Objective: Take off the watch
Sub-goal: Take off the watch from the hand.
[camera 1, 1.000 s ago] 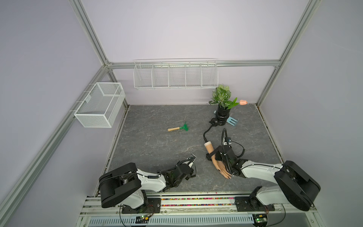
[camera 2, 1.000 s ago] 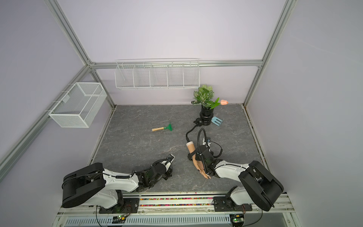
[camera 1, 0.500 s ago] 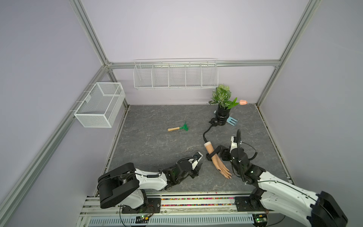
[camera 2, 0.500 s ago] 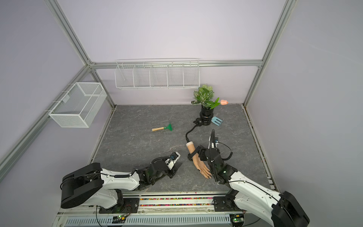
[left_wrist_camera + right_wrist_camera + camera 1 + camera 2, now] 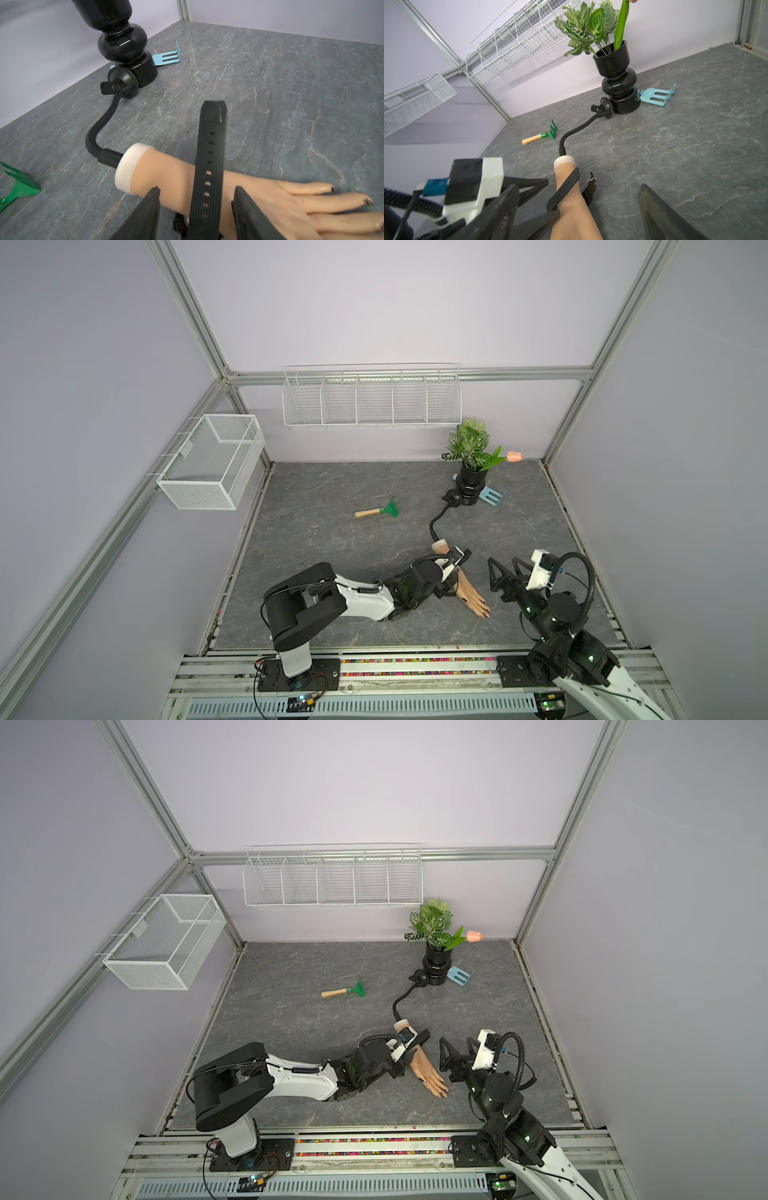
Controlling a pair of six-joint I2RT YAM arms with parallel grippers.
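Observation:
The watch (image 5: pixel 209 166) is black, and its unbuckled holed strap lies loose across the wrist of a tan mannequin hand (image 5: pixel 469 593) lying flat on the table. The buckle end (image 5: pixel 590 187) sticks out on the far side of the wrist. My left gripper (image 5: pixel 196 191) stands open at the wrist, one finger on each side of the strap with a gap to it. In both top views my right gripper (image 5: pixel 505 567) (image 5: pixel 457 1048) hangs wide open to the right of the hand, holding nothing. The watch case is mostly hidden.
A black gooseneck stalk (image 5: pixel 436 522) runs from the wrist to a round base beside a black vase with a plant (image 5: pixel 473 481). A blue fork tool (image 5: pixel 492 497) and a green rake (image 5: pixel 376 512) lie further back. Two wire baskets (image 5: pixel 212 460) (image 5: pixel 372 400) hang on the walls.
My right gripper left the mannequin hand, drew back to the right and opened wide. My left gripper moved right from beside the hand onto the wrist and opened around the strap.

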